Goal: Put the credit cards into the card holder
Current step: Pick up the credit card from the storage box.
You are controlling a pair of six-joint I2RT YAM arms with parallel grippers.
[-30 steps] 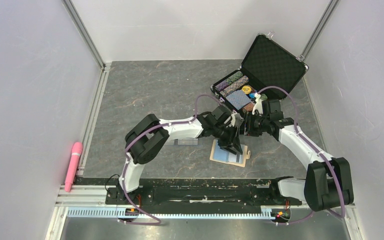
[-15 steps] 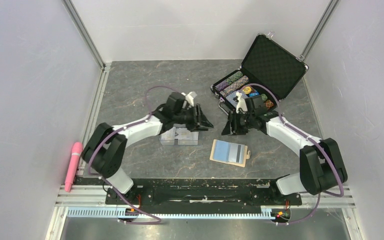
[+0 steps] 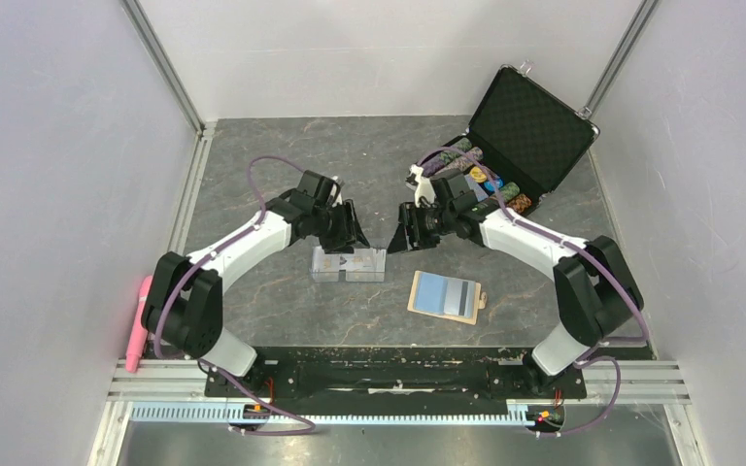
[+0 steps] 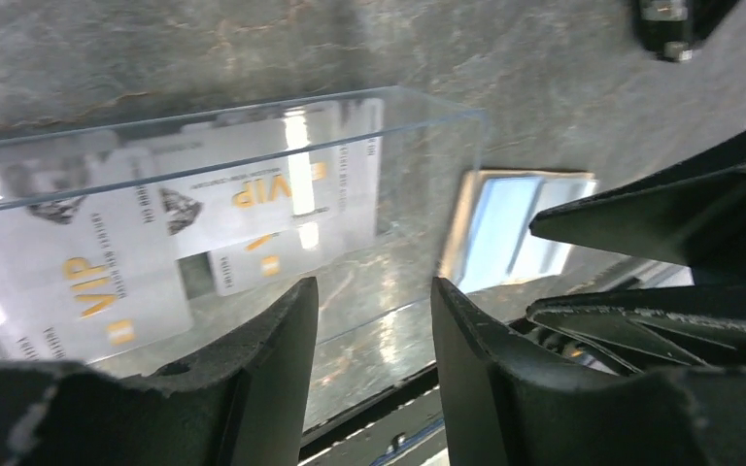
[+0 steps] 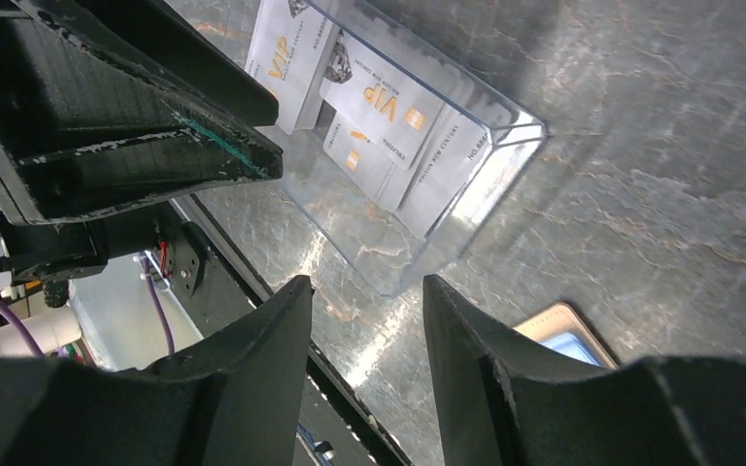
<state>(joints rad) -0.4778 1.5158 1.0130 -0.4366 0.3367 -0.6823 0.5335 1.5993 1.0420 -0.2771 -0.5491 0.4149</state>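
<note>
Both arms have swung away from the card holder (image 3: 445,295) and up to the clear tray (image 3: 379,275)! Left hand (image 3: 352,236) hovers at its 11 o'clock, right hand (image 3: 401,238) at 1 o'clock, both parted and empty. The credit cards (image 3: 347,262) lie inside the tray. The card holder sits open at its 4 o'clock on the surface (image 3: 272,165). I'd say another pick is coming.

Grey table (image 3: 272,165); on it clear box (image 3: 349,264), card holder (image 3: 445,295), chip case (image 3: 529,121)

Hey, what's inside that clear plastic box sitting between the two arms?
Inside the clear box lie several credit cards, silvery with gold VIP lettering, overlapping one another. The lower cards are partly covered, so their exact count can't be told.
</note>
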